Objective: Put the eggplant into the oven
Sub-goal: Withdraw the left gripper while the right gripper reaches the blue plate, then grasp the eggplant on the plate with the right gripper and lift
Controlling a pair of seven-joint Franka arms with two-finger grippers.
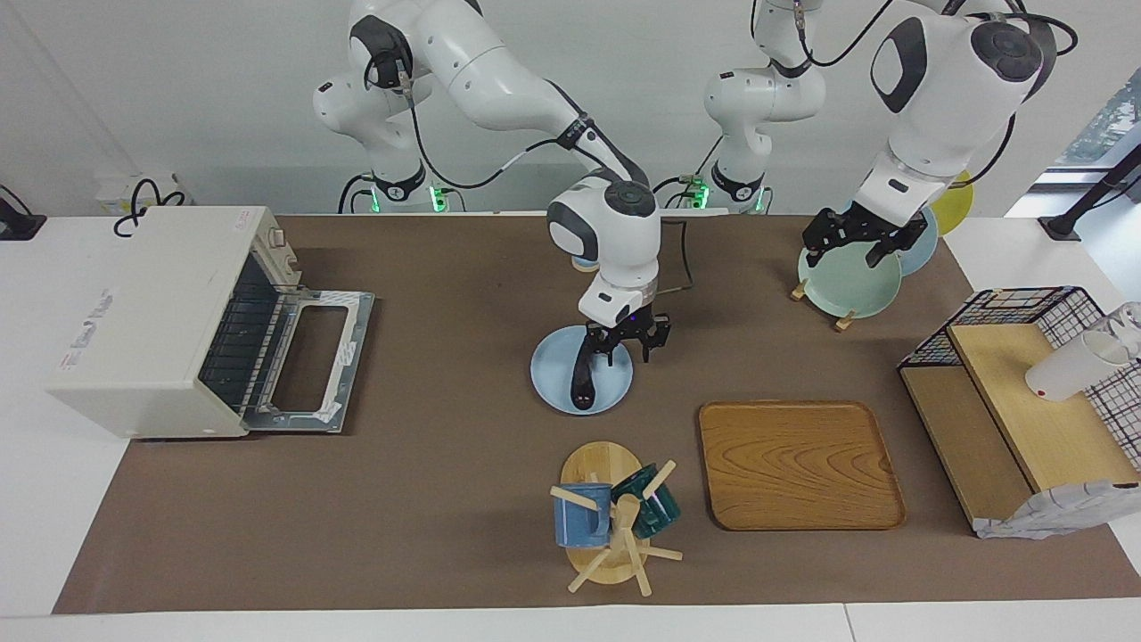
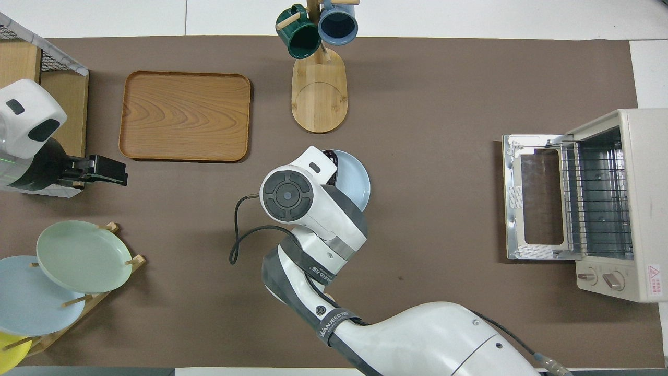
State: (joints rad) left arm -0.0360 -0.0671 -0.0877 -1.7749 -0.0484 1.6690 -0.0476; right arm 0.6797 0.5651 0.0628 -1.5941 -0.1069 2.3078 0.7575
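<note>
On the blue plate point(image 1: 615, 388) mid-worktop, I see my right end effector point(image 1: 627, 349) down at the eggplant point(image 1: 584, 370), grip state unreadable, while the oven point(image 1: 151, 312) stands open, empty.

two high, opposed table point(image 1: 446, 312) views

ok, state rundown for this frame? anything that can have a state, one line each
oven: door dropped fully open, wire rack bare
eggplant: lying on the blue plate, not yet lifted
right gripper: down at the eggplant's end nearer the robots, jaws open around it
left gripper: waiting over the plate rack, jaws open, holding nothing
wooden tray: nothing on it
mug tree: upright, two mugs hung on it
</note>
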